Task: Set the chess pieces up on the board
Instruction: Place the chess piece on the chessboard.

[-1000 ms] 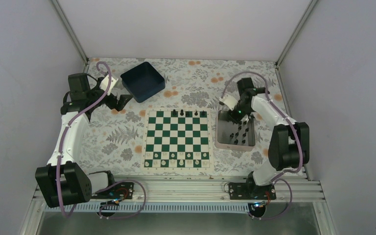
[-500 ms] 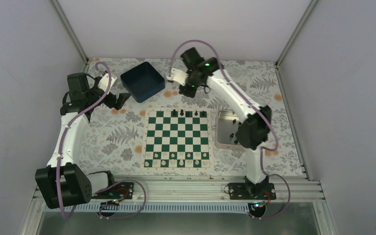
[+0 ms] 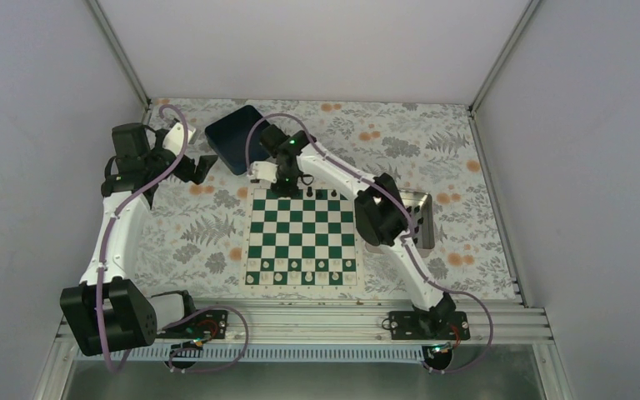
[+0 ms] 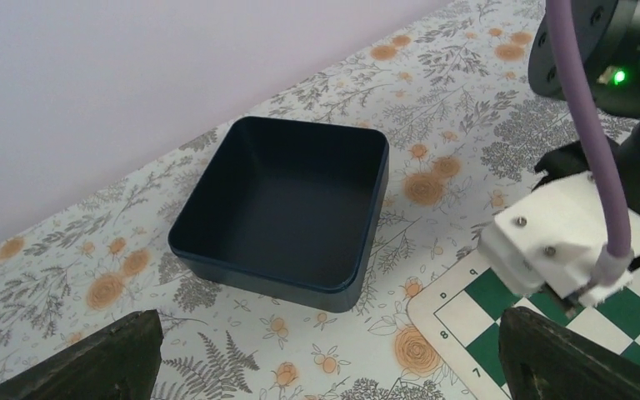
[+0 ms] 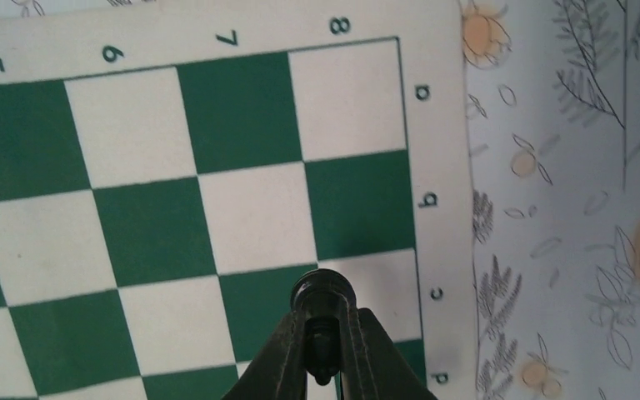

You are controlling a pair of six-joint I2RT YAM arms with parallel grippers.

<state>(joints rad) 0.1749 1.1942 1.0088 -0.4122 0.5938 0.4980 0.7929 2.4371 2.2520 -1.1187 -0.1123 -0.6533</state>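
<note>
My right fingers are clamped on a black chess piece, holding it upright over the row-8 edge of the board near the c mark; I judge this lets it drop straight into the back row. My left fingers hang spread and empty beside the blue bin on the tabletop, away from the right arm.

Right gripper tight, left gripper wide
</note>
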